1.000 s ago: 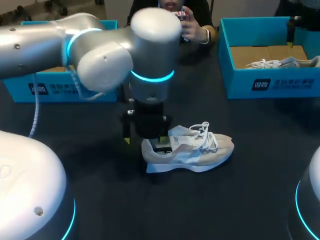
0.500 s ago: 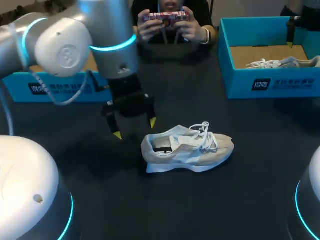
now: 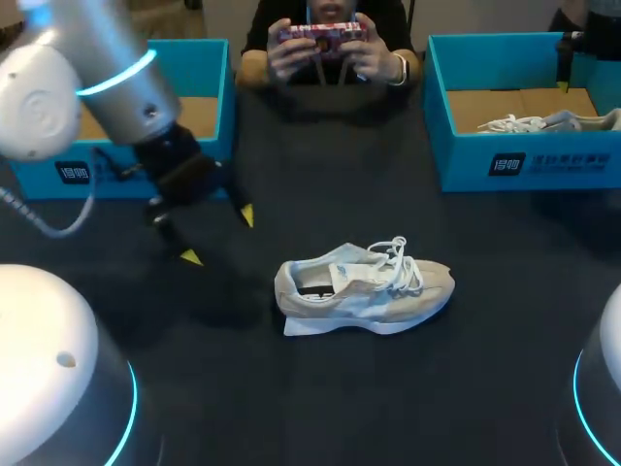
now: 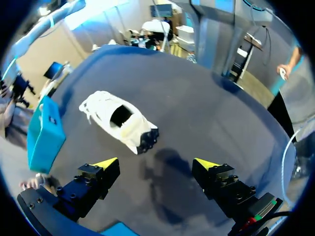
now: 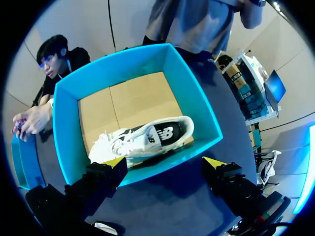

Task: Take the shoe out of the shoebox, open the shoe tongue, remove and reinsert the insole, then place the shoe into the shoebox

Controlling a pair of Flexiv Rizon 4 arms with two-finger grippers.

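Observation:
A beige and white shoe (image 3: 364,286) stands on its sole in the middle of the dark table, heel toward my left arm, laces loose. My left gripper (image 3: 219,236) hangs open and empty to the left of the shoe, well apart from it. In the left wrist view the shoe (image 4: 118,120) lies ahead of the open left gripper (image 4: 156,163), its opening facing the camera. My right gripper (image 5: 164,162) hovers open above the right shoebox (image 5: 66,123), which holds a second white shoe (image 5: 142,137).
A blue shoebox (image 3: 209,58) stands at the back left, behind my left arm. The right shoebox (image 3: 524,165) stands at the back right, with the second shoe (image 3: 529,123) inside it.
My left gripper has drawn away from the shoe's heel, going left and toward the back, staying open. The shoe has not moved. The right arm is still.

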